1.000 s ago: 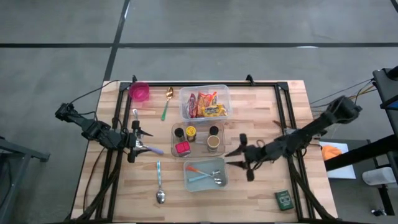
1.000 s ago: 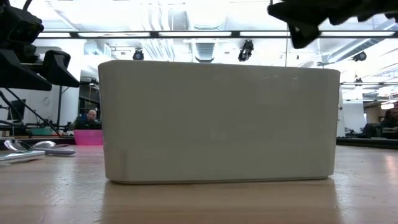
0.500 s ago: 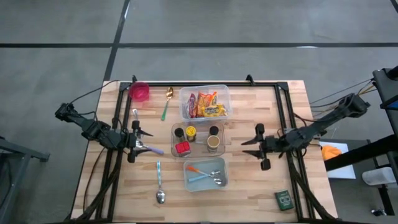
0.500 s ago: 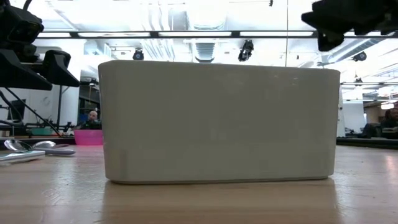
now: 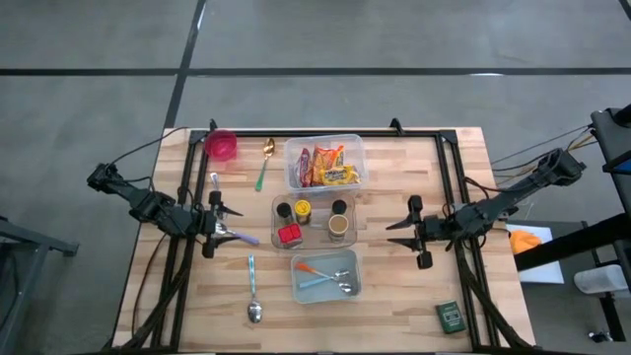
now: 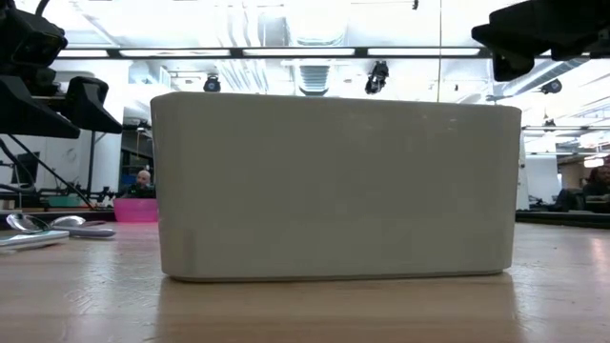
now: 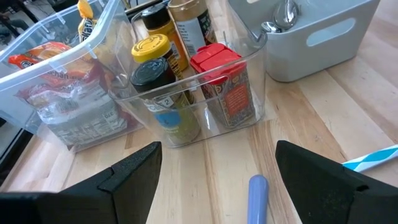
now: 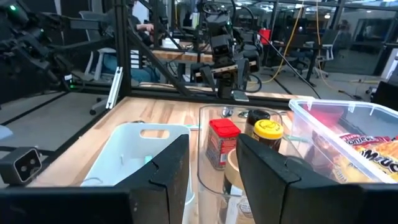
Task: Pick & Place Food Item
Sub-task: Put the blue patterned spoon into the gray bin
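Note:
A clear tub (image 5: 324,163) at the table's far middle holds bright snack packets (image 8: 367,149). Just nearer, a second clear tub (image 5: 314,221) holds spice jars, among them a red-capped one (image 7: 222,87). My right gripper (image 5: 391,234) hovers right of that tub, pointing left, open with nothing between its fingers (image 8: 212,146). My left gripper (image 5: 229,225) waits open at the table's left (image 7: 219,149), its fingers standing on either side of a purple utensil handle (image 7: 258,196) that lies on the wood.
A grey bin (image 5: 325,275) with utensils stands near the front and fills the low view (image 6: 334,186). A pink cup (image 5: 221,146) and a gold spoon (image 5: 266,150) are at the far left, a steel spoon (image 5: 253,296) at the near left, a green box (image 5: 451,316) at the near right.
My right gripper has drawn back toward the table's right edge, away from the grey bin, most of it in the first half second. It stays open and holds nothing. No object on the table has moved.

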You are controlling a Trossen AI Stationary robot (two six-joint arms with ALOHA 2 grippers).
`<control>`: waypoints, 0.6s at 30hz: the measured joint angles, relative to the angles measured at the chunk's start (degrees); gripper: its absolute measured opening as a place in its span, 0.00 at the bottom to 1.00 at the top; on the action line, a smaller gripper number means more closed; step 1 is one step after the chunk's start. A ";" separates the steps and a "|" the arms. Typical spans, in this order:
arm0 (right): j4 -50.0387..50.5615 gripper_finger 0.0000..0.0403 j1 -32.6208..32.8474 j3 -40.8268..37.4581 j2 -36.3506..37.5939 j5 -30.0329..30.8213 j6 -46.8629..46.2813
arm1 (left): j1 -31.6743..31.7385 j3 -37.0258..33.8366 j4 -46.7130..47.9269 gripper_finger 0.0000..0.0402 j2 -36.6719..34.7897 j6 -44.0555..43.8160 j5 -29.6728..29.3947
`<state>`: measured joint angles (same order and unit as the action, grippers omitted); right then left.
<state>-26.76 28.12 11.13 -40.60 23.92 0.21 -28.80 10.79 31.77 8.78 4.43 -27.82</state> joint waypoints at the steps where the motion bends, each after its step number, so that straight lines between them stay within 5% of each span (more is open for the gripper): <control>1: -0.03 0.32 0.00 0.13 0.00 0.01 -0.02 | 0.00 0.00 0.00 0.79 0.00 0.00 0.00; 18: -0.02 0.32 0.00 0.64 -0.09 0.07 -0.18 | -0.04 0.00 0.00 0.79 0.00 0.00 0.00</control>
<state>-26.79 28.12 11.77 -40.69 23.99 0.03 -28.84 10.79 31.77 8.78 4.43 -27.83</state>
